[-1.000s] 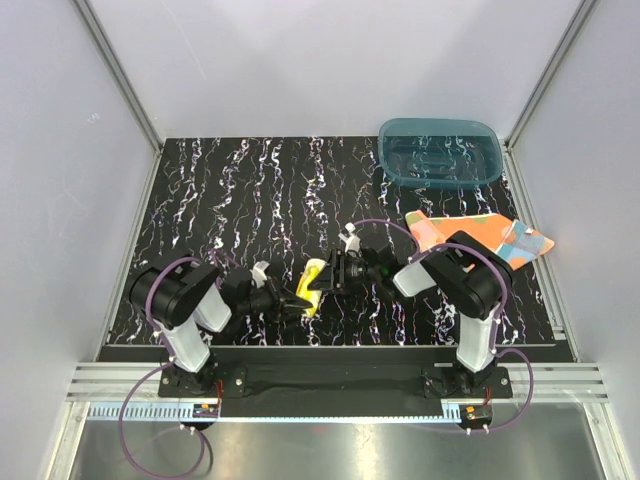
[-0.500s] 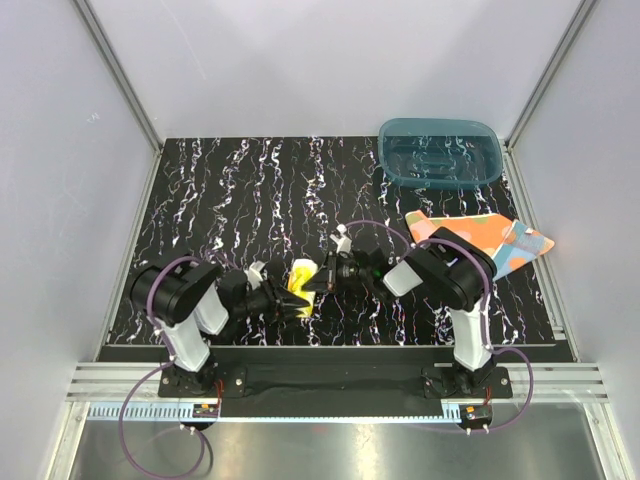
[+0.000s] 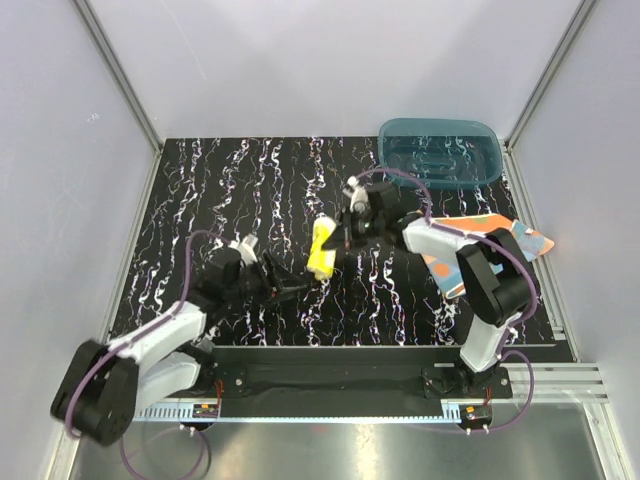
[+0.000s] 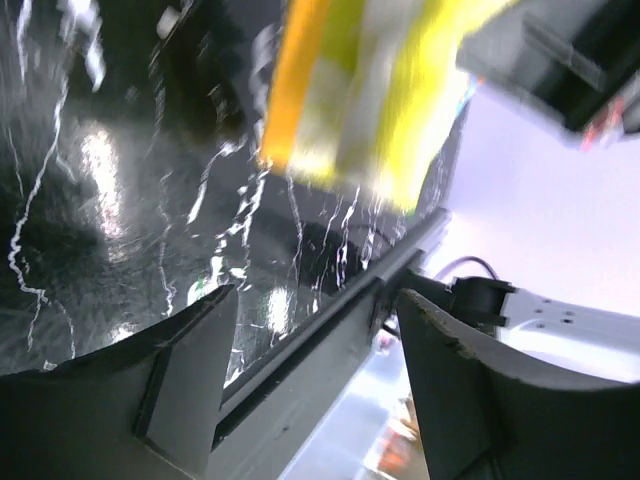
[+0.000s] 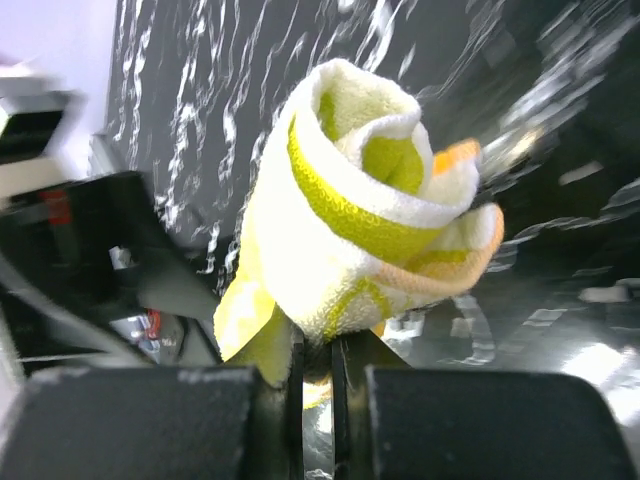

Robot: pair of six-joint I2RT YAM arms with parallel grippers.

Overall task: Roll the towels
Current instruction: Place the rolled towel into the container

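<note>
Yellow towel [image 5: 350, 210], rolled, centre of top view, pinched at lower edge by right gripper [image 5: 315, 350], jaws pressed nearly together. Left gripper [image 4: 315, 295] spread wide, holding nothing, just below-left. Risk: thin pinch slips, roll unwinds. Orange dotted towel [image 3: 495, 228] lies flat, right side.

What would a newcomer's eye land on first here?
The rolled yellow towel stands out first, a bright coil near the middle of the black marbled table, pinched in the right gripper. The left gripper stands open just short of it, on the near side. Off to the right, the orange polka-dot towel lies unrolled, partly under the right arm, with the teal tub beyond it.
</note>
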